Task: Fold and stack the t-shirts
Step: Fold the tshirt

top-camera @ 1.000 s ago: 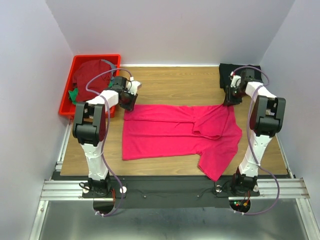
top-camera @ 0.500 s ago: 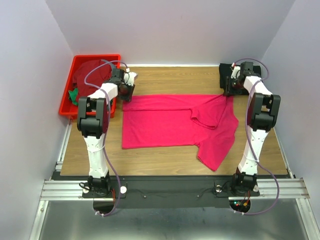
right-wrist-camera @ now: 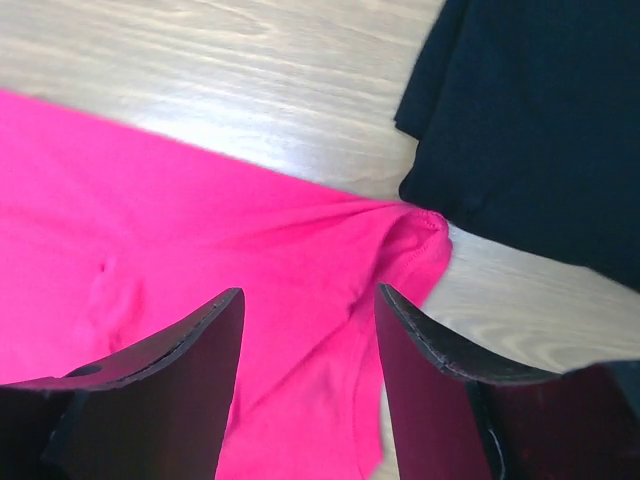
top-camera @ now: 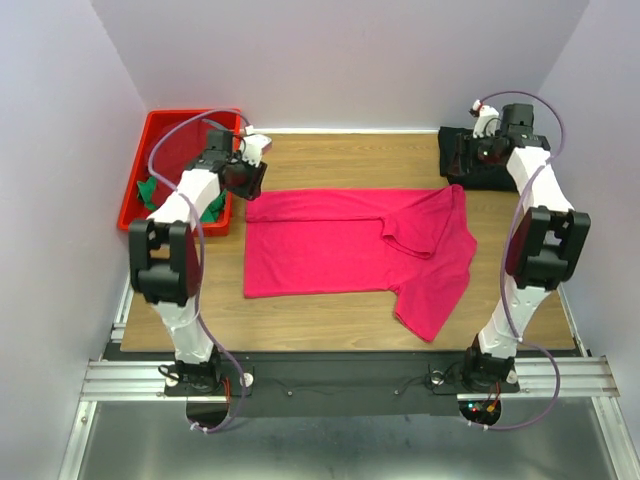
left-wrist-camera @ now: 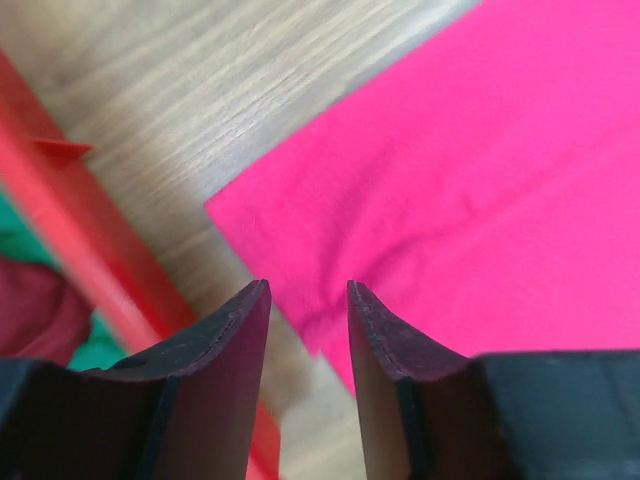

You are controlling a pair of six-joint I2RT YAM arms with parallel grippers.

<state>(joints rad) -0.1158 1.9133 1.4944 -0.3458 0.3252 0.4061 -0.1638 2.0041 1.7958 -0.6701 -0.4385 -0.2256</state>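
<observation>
A bright pink-red t-shirt (top-camera: 340, 245) lies flat on the wooden table, with its right part folded over and one sleeve hanging toward the near edge. My left gripper (top-camera: 248, 186) is open above the shirt's far left corner (left-wrist-camera: 430, 190), touching nothing. My right gripper (top-camera: 460, 170) is open above the far right corner (right-wrist-camera: 410, 235). A folded black t-shirt (top-camera: 492, 158) lies at the back right, and it also shows in the right wrist view (right-wrist-camera: 540, 110). A dark red shirt (left-wrist-camera: 35, 310) and a green one (top-camera: 148, 190) lie in the bin.
A red plastic bin (top-camera: 190, 114) stands at the back left, and its rim (left-wrist-camera: 90, 250) is close beside my left gripper. Grey walls close in the table on three sides. Bare wood (top-camera: 340, 160) shows behind the pink shirt.
The pink shirt's far edge has slid toward the back of the table. Both grippers have moved back with it and now hang open above its corners.
</observation>
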